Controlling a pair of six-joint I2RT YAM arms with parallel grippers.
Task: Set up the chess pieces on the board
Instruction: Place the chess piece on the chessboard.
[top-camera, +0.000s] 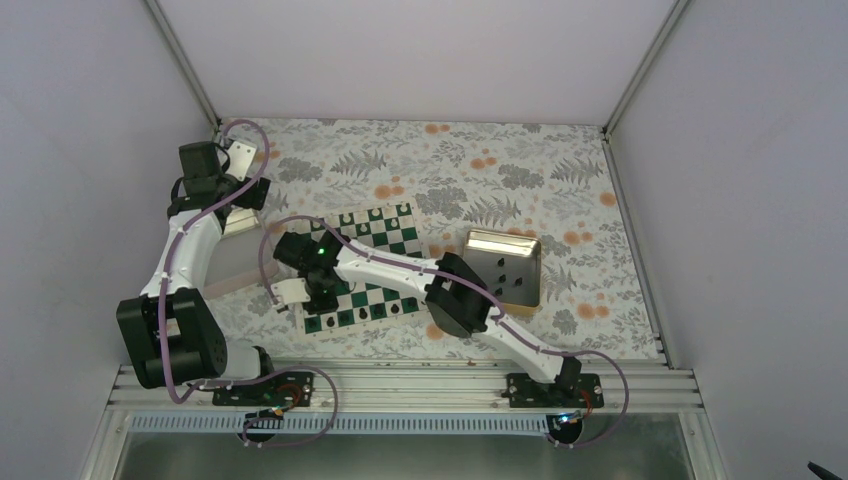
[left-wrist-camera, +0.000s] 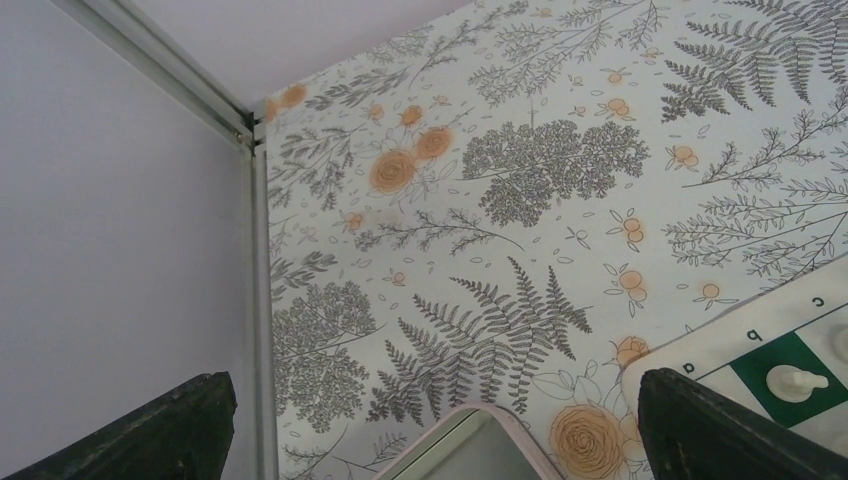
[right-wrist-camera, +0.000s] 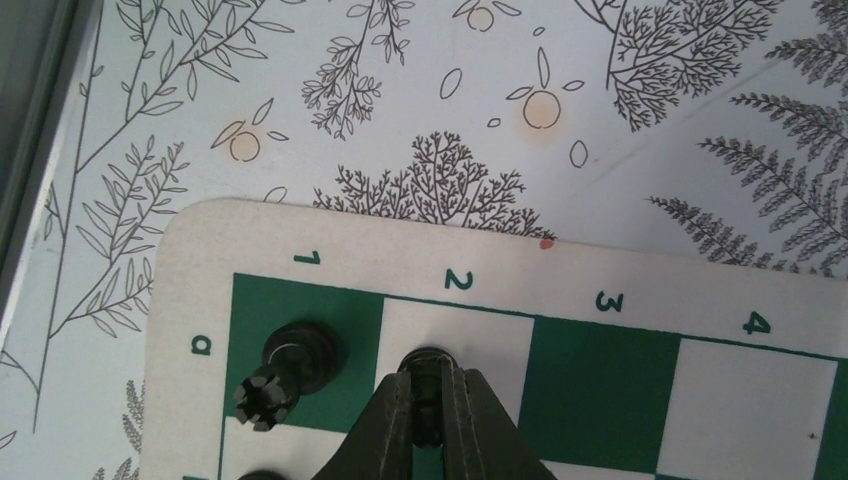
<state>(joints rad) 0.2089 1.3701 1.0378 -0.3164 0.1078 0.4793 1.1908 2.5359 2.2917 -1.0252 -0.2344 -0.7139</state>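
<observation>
At the near left corner of the board (right-wrist-camera: 700, 290), the right gripper (right-wrist-camera: 428, 385) is clenched on a small black chess piece (right-wrist-camera: 428, 360), its two fingers pinched together around the top of the figure. That piece stands on the white square under the printed 2, in the row lettered a. Just beside it, on the green corner square under the 1, a black rook (right-wrist-camera: 285, 375) stands free and leans a little in the wrist view. From above, the board lies near the middle of the desk (top-camera: 480, 170), with more black pieces (top-camera: 380, 310) lined along its near edge and the right arm stretched across it. A gold tray (top-camera: 505, 268) sits just beside the board's right edge. Toward the far left corner of the desk, the left gripper (left-wrist-camera: 432, 400) hangs released, its fingers (left-wrist-camera: 150, 430) spread wide with nothing between them. Below it shows the rim of a pink-rimmed tray (left-wrist-camera: 500, 412), and at the right of that view the board's far left corner carries a white piece (left-wrist-camera: 795, 380) on a green square.
</observation>
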